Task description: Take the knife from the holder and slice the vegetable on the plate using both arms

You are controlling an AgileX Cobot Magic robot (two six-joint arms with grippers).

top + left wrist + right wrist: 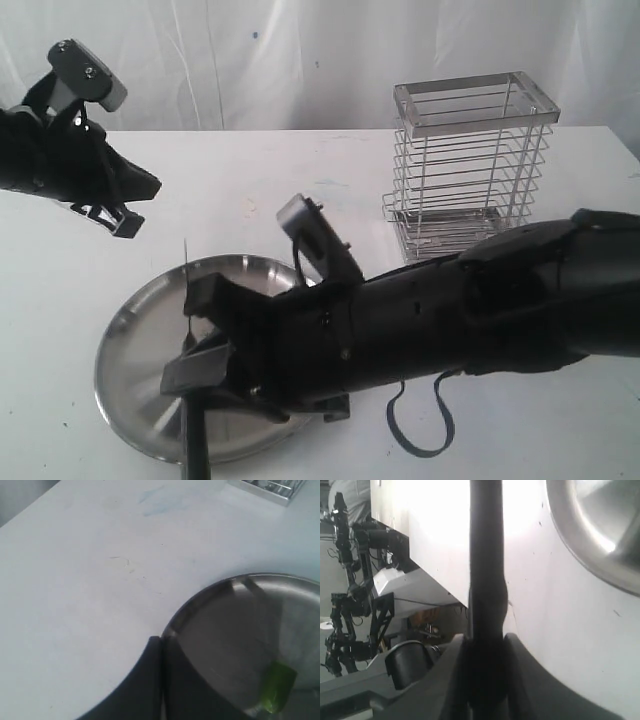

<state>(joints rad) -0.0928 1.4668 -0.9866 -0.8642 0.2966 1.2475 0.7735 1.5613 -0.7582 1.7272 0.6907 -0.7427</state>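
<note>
- Knife [194,440]: I hold it in the right end effector [195,340], whose jaws pinch the black handle. In the exterior view the handle points toward the camera and the thin blade points away over the plate. I cannot tell how steeply it tilts.
- Plate [130,350]: it sits on the counter [300,180] at the near left, directly under the right arm.
- Vegetable [276,687]: a green chunk lying on the plate, inside the rim. Only the left wrist view shows it; in the exterior view the right arm hides it.
- Left end effector [160,650]: its fingers are pressed together on nothing. It hangs above the counter, off the plate's far-left side, and the vegetable lies to the right of its tips, beyond the rim.
- Governing relation, as I judge it: the right arm is the nearer one. The blade's long axis must come across the chunk while the left arm descends to steady it.
- Holder [470,170]: it stands on the far right of the counter, well apart, with no knife visible in it.
</note>
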